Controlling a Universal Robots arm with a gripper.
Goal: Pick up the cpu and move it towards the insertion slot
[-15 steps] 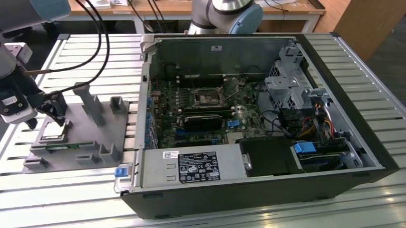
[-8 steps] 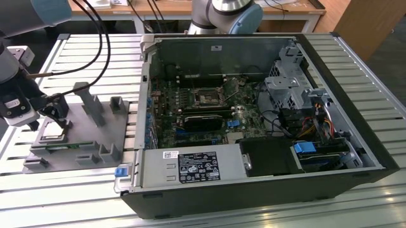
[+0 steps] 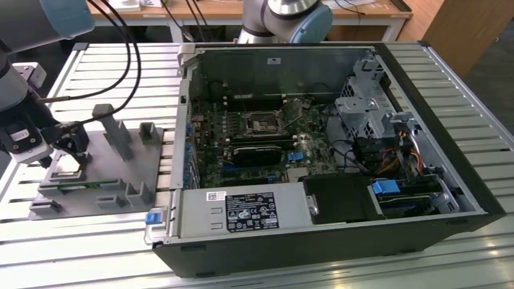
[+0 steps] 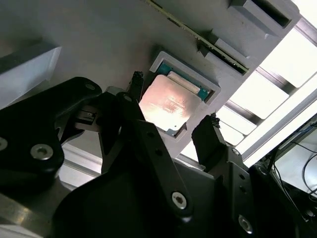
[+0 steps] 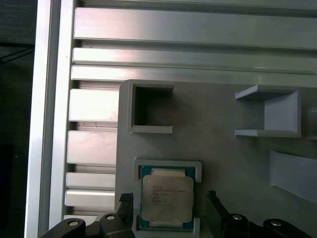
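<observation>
The cpu (image 5: pixel 167 198), a flat square chip with a silvery top, lies in a shallow framed recess of the grey plastic fixture (image 5: pixel 223 148). My gripper (image 5: pixel 169 199) is open and hangs just above it, one black finger on each side of the chip and a small gap at both edges. In the second wrist view the cpu (image 4: pixel 168 104) shines between the fingers (image 4: pixel 208 134) of the gripper (image 4: pixel 172 106). In the exterior view the gripper (image 3: pixel 66 161) stands over the fixture (image 3: pixel 105 180) at the exterior view's left. The insertion slot (image 3: pixel 261 123) is on the motherboard inside the open computer case.
A thin green memory strip (image 4: pixel 198 34) lies in the fixture beside the cpu recess. Grey posts (image 3: pixel 108 129) rise from the fixture near the gripper. The open computer case (image 3: pixel 321 241) fills the middle and right of the slatted metal table (image 3: pixel 88 253). A second arm's base (image 3: pixel 285 18) stands behind the case.
</observation>
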